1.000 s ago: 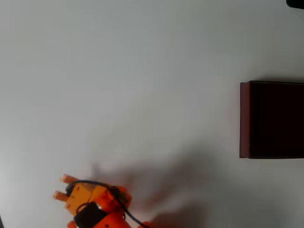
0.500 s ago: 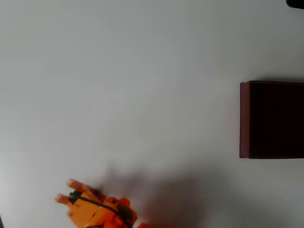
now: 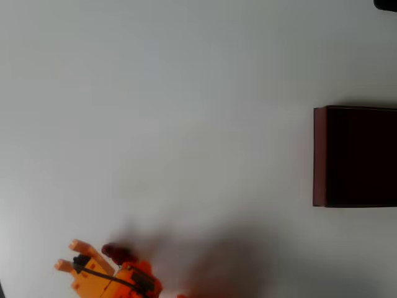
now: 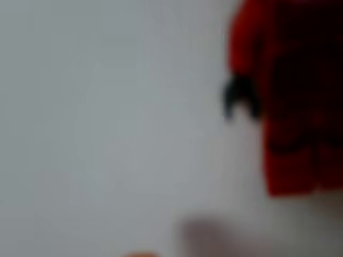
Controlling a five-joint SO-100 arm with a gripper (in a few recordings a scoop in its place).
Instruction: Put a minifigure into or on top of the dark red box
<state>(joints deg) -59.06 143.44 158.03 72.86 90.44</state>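
The minifigure [image 3: 118,253] is a small dark red shape on the white table at the bottom left of the overhead view. It lies just right of my orange gripper [image 3: 66,255], whose two fingers point left and stand apart with nothing between them. In the wrist view the minifigure [image 4: 292,101] is a close, blurred red body with a black hand, at the right edge. The dark red box [image 3: 319,155] sits at the right edge of the overhead view, far from the gripper, with reddish-brown walls and a very dark inside.
The white table [image 3: 186,112] spreads bare between the gripper and the box. The arm's shadow falls along the bottom edge. A dark object [image 3: 386,4] pokes in at the top right corner.
The gripper has slid left and slightly down along the bottom edge. The minifigure, hidden under it before, now shows just to its right.
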